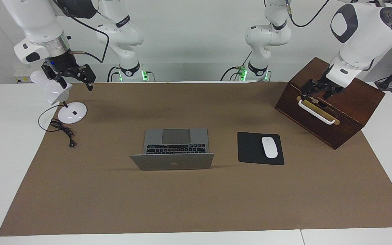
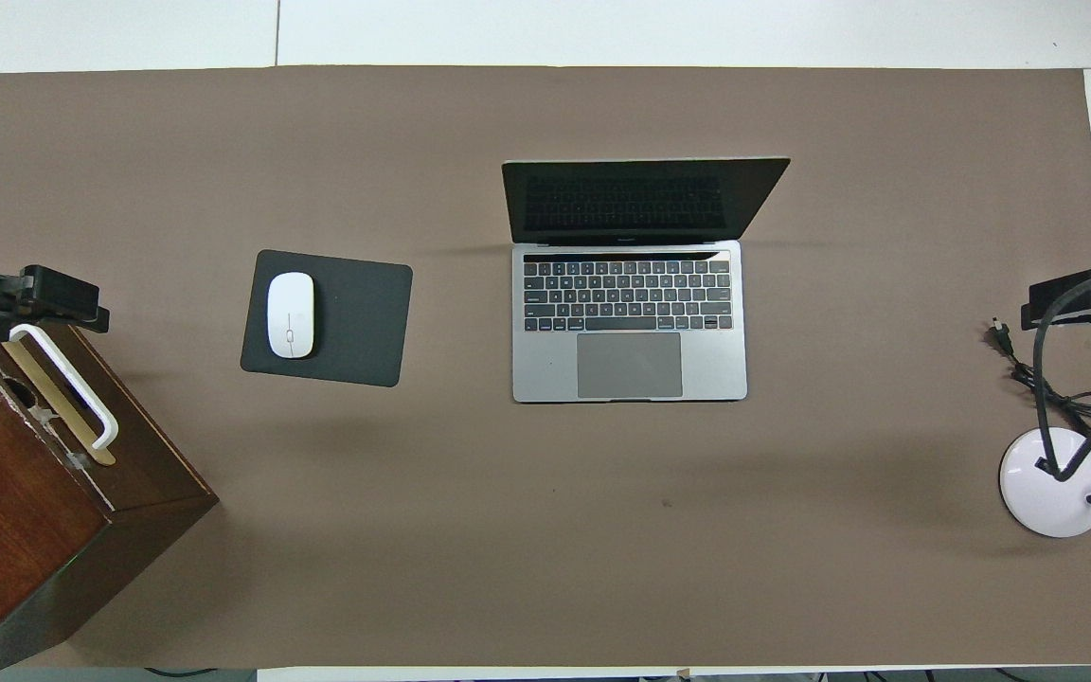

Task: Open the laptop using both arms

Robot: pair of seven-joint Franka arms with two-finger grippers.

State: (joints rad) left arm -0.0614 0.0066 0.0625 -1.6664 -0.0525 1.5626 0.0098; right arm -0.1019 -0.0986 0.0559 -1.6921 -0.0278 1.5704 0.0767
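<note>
The silver-grey laptop stands open in the middle of the brown mat, lid up, with the black keyboard and grey trackpad facing the robots. It also shows in the overhead view, screen dark. My left gripper hangs open and empty over the wooden box, just above its white handle; in the overhead view it is at the mat's edge. My right gripper hangs open and empty beside the lamp; it also shows in the overhead view. Both grippers are well apart from the laptop.
A black mouse pad with a white mouse lies beside the laptop toward the left arm's end. A dark wooden box with a white handle stands at that end. A white desk lamp and its black cable are at the right arm's end.
</note>
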